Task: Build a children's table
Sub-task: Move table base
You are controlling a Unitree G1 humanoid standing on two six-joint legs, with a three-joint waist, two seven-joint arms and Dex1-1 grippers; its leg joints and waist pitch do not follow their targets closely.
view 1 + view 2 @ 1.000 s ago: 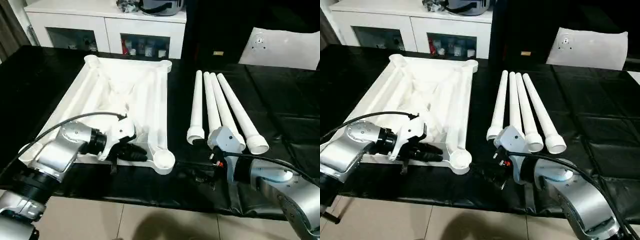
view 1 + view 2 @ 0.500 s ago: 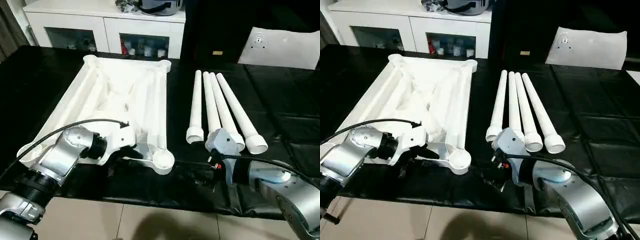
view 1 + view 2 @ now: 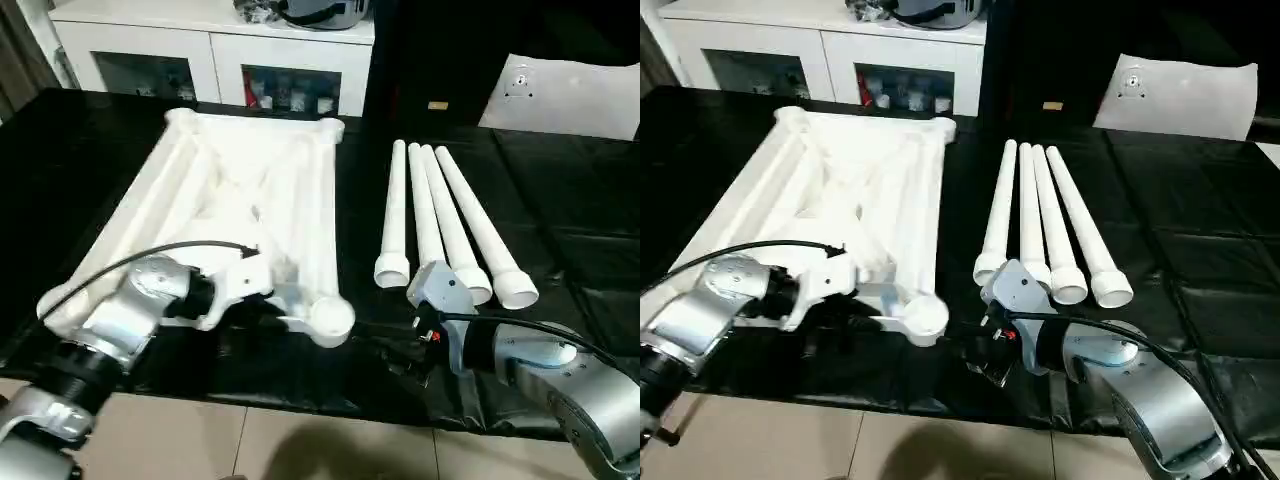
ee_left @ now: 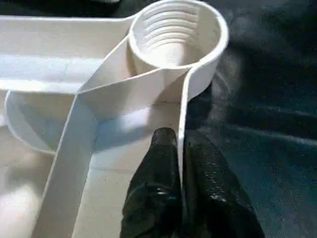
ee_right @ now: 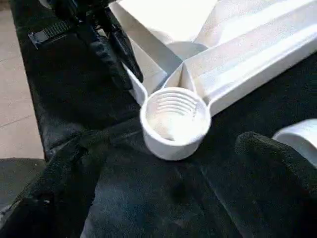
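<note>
The white table top (image 3: 250,180) lies underside up on the black cloth, ribs showing. My left gripper (image 4: 181,136) is shut on its near rim, one finger (image 4: 161,163) inside and one outside, just left of the near right corner socket (image 3: 331,318). That near edge sits slightly raised off the cloth. Four white legs (image 3: 440,215) lie side by side to the right of the top. My right gripper (image 3: 400,348) hovers low over the cloth beside the same corner socket (image 5: 174,121), open and holding nothing. The right wrist view also catches the left gripper (image 5: 119,59) on the rim.
A white cabinet (image 3: 220,60) stands behind the table. A white sheet (image 3: 565,95) lies at the back right. Black cloth (image 3: 560,220) covers the work surface, whose front edge borders the tiled floor (image 3: 300,445).
My left gripper slid off the top's near edge and closed on its rim; the near corner has risen a little. My right gripper crept left toward the corner socket.
</note>
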